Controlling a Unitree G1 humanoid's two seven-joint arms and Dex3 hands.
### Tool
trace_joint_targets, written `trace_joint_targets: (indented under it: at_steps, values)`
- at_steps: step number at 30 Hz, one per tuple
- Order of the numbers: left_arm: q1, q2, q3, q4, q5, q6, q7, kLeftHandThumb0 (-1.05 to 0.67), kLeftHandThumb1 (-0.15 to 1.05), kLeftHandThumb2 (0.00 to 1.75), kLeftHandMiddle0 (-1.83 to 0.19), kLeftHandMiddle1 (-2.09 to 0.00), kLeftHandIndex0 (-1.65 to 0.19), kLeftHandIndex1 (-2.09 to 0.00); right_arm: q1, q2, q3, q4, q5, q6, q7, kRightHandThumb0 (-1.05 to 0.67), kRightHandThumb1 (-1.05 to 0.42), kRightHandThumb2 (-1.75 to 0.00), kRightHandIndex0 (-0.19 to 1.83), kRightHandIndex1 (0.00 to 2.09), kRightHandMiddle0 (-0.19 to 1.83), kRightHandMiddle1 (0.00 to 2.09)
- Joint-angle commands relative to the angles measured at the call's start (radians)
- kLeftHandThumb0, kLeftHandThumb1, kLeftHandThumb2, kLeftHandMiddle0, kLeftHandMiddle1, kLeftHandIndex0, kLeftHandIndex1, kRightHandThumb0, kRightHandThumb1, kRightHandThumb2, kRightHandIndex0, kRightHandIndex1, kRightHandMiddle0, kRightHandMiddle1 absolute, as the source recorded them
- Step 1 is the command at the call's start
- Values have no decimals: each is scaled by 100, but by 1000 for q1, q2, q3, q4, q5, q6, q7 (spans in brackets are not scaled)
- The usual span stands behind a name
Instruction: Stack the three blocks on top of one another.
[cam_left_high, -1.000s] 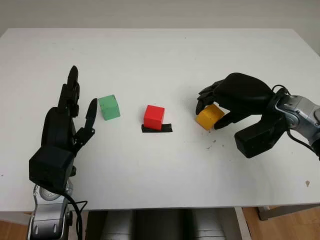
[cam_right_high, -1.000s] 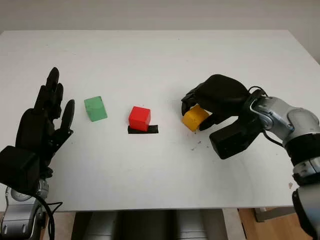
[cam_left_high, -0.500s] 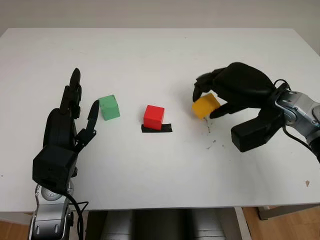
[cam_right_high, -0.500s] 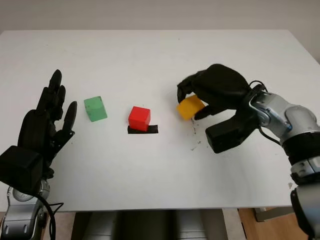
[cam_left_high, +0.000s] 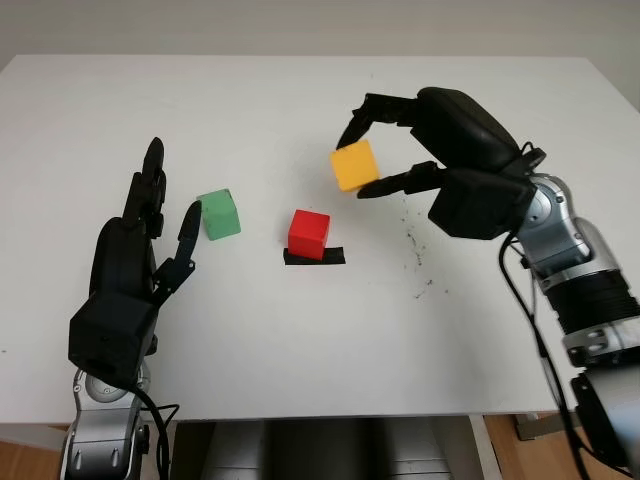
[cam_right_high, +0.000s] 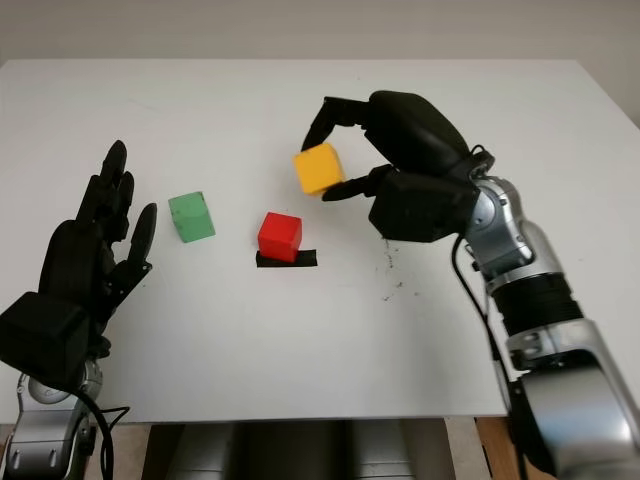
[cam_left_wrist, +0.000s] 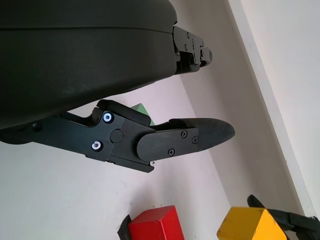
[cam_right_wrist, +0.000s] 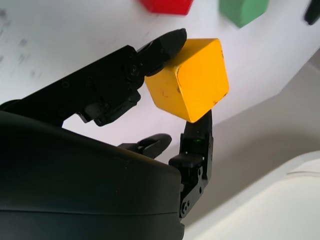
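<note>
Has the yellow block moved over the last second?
Yes. The right hand carried the yellow block up and leftward, toward the red block.

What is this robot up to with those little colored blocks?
It is stacking three blocks. Its right hand holds the yellow block in the air, above the table and a little beyond the red block, which sits on a black strip. The green block sits untouched, with the open left hand beside it.

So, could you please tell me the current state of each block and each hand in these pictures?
yellow block: held above the table by the right hand.
red block: on a black strip on the table.
green block: on the table, untouched.
left hand: open, beside the green block.
</note>
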Motion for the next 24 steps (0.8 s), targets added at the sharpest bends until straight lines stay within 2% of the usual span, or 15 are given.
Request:
trace_joint_targets:
  at_steps: [1, 5, 11, 18, 24]
  values:
    - [10, -8, -7, -23, 3, 3, 6, -61, 105, 51, -5, -5, -5, -5, -3, 34, -19, -16, 37, 46, 27, -43, -92, -5, 49, 1, 38, 152]
    - [15, -11, -12, -21, 11, -6, 10, -60, 105, 51, -5, -5, -5, -5, 18, 103, -42, -51, 102, 196, 52, -47, -92, -5, 47, 0, 40, 154]
    - [24, -18, -23, -28, 37, 1, 28, -62, 105, 52, -6, -6, -5, -5, 135, 224, -96, -184, 164, 359, -44, -50, -95, -6, 42, 0, 35, 157]
    - [31, -23, -24, -32, 35, 7, 29, -62, 105, 51, -6, -5, -5, -5, 275, 318, -136, -351, 195, 434, -162, -47, -96, -6, 41, 1, 32, 161]
    - [29, -31, -30, -33, 36, 15, 33, -61, 105, 50, -5, -5, -4, -5, 355, 358, -156, -446, 208, 440, -218, -46, -98, -6, 37, 1, 27, 166]
